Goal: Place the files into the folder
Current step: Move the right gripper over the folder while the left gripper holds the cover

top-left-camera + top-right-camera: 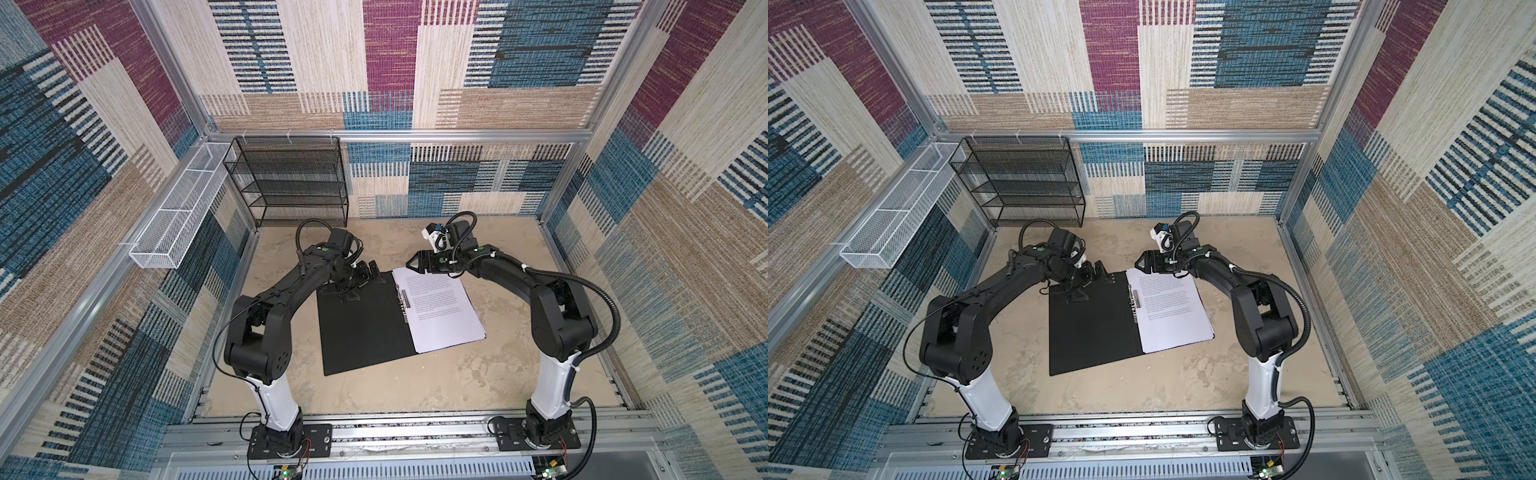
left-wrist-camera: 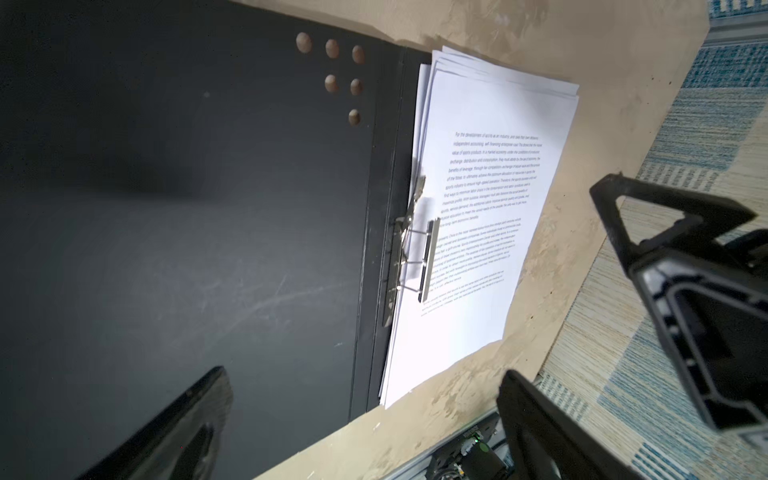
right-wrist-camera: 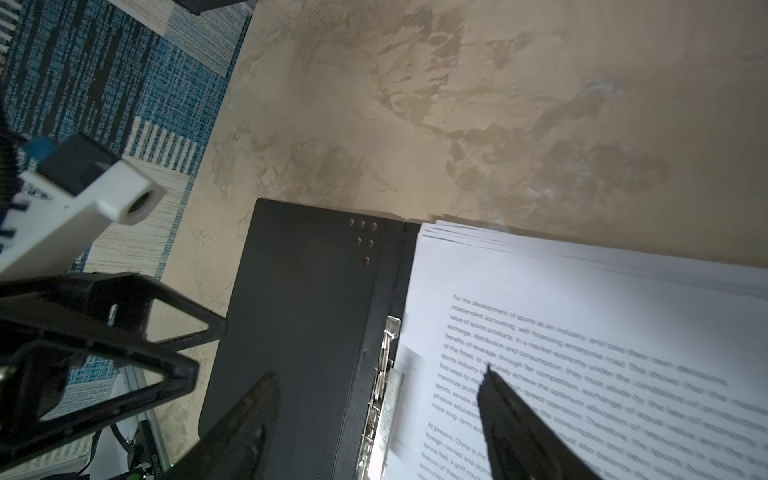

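Left pincer [image 1: 368, 272] wide, right pincer [image 1: 412, 262] narrower, both empty, over the far edge of the folder [image 1: 361, 332]. The files [image 1: 442, 318] lie on its right half. Next, likely: fold the left cover over.

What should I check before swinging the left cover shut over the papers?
1. Papers lie on the folder's right half: ok.
2. Sheet edges flush: not ok, the far edges are fanned.
3. Metal clip sits over the stack's inner edge: ok. Whether it is locked down: cannot tell.
4. Left gripper above the left cover's far edge, jaws wide apart: ok.
5. Right gripper holding nothing, jaws apart: ok.
6. Right gripper clear of the cover's swing: not ok, it hovers over the spine.
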Robot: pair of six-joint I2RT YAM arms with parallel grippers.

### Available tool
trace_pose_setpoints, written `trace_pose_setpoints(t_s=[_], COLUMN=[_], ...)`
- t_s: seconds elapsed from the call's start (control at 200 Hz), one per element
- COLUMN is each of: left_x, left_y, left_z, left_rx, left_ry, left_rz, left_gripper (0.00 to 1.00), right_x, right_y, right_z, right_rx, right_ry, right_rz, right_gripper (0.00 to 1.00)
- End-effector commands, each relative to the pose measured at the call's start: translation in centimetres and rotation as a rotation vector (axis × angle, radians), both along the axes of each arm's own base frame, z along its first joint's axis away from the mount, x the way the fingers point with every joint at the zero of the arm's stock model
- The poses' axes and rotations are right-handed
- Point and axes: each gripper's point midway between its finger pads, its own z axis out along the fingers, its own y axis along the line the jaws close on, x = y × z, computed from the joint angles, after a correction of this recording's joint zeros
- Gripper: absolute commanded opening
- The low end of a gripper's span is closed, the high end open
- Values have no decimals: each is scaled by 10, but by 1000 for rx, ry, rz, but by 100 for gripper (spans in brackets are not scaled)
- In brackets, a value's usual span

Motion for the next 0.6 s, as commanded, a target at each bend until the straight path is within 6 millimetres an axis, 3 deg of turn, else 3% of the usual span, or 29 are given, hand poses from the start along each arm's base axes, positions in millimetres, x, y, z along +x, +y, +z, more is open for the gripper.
trace_pose_setpoints(t_s=[0.0, 0.14, 0.406, 0.426, 0.591], left_x=[3, 12, 6, 4, -5], left_y=[-3, 8, 41, 43, 56], left_z=[-16, -29, -69, -72, -88], left_rx=[-66, -90, -12, -5, 46], left_ry=[76, 97, 187, 200, 236], left_rz=[-2, 26, 66, 68, 83], left_gripper=[100, 100, 100, 100, 100], right_x=[-10, -12, -5, 0, -1], right_y=[20, 36, 41, 44, 50], right_z=[-8, -26, -51, -44, -53], right_rx=[14, 6, -28, -21, -26], right_ry=[31, 69, 115, 100, 128], right_rz=[71, 102, 104, 105, 116], right_gripper=[65, 47, 50, 50, 49])
